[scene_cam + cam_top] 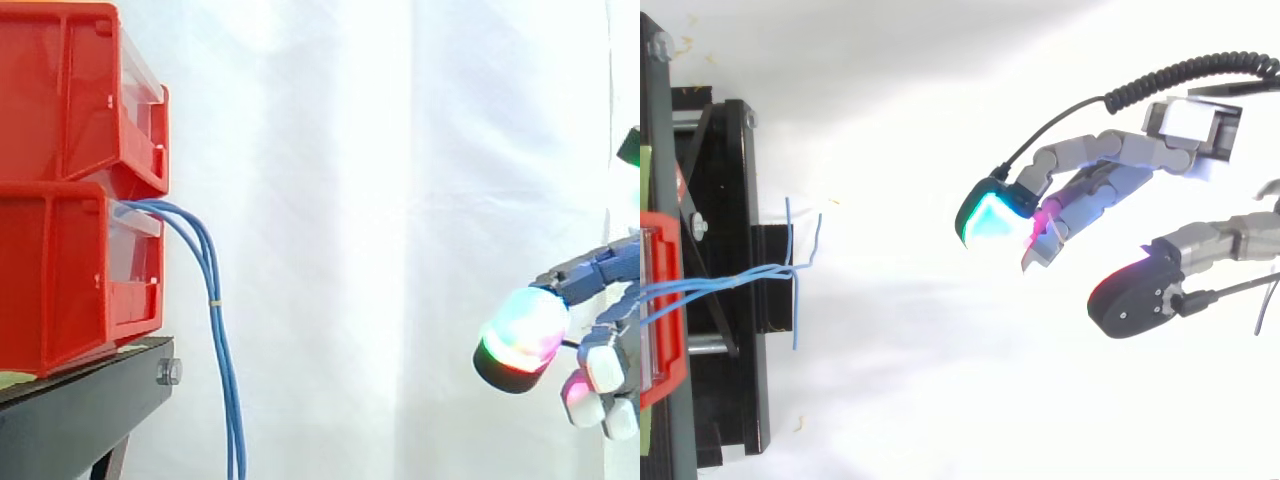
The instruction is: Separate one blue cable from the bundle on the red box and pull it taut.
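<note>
Well apart from the glossy red plastic bins, the hand spreads empty, relaxed fingers; thin blue cables droop.

White curtain hung as the backdrop. Black stand sat at the left edge, with a silver bolt on its front face. Upper red bin was at top left, with its clear drawer front facing right.

Thin blue cables leave the lower red box and hang slack, bundled together.
</note>
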Controlling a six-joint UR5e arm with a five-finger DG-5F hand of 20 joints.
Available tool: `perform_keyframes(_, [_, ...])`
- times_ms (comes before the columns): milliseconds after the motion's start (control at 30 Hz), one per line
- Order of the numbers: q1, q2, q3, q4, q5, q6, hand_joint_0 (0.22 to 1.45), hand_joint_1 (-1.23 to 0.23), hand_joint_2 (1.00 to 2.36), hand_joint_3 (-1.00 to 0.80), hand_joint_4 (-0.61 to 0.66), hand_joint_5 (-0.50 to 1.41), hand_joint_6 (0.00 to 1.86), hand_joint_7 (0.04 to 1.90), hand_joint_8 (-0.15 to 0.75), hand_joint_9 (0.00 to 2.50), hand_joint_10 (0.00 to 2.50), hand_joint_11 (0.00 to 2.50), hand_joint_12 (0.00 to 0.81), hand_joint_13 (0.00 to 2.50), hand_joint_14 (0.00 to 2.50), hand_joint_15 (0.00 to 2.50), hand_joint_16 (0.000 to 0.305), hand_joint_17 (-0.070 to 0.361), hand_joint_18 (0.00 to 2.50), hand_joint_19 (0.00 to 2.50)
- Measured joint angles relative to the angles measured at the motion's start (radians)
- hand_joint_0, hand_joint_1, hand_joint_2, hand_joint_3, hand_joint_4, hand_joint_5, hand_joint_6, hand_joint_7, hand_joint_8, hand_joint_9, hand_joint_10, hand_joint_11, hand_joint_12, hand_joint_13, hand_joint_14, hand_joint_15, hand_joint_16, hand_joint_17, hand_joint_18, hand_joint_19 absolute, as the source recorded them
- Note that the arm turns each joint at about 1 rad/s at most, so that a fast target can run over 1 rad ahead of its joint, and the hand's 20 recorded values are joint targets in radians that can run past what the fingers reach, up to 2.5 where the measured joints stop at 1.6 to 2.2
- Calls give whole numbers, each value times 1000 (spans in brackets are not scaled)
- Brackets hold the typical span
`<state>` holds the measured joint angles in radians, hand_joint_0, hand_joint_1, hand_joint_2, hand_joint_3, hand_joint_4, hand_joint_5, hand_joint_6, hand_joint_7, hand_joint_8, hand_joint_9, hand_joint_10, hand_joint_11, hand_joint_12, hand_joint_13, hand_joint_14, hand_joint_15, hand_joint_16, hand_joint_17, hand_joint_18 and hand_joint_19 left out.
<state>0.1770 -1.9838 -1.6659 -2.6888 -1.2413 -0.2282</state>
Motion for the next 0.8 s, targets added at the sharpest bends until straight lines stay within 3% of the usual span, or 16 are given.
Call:
perform_keyframes(200, [4, -1, 0, 16, 20, -30, 559, -494, 1000, -500, 223, -164, 502, 693, 269, 855, 10, 278, 323, 636, 13, 268, 40, 91, 521, 470])
perform_keyframes(333, [6, -7, 0, 30, 26, -54, 561, -497, 1000, -500, 221, -163, 502, 690, 270, 839, 10, 277, 274, 575, 9, 217, 29, 65, 424, 308])
perform_keyframes(500, [7, -62, 10, 71, 30, -55, 557, -512, 1000, -500, 215, -167, 502, 691, 268, 780, 8, 251, 201, 333, 3, 68, 18, 41, 177, 72])
perform_keyframes(633, [4, -118, 52, 104, 33, -34, 533, -553, 1000, -500, 201, -175, 501, 688, 252, 647, 6, 170, 177, 146, 0, 13, 17, 38, 0, 0])
perform_keyframes(800, [-6, -188, 142, 95, 42, -25, 508, -582, 1000, -500, 187, -189, 501, 690, 231, 509, 3, 121, 181, 24, 0, 0, 18, 42, 0, 0])
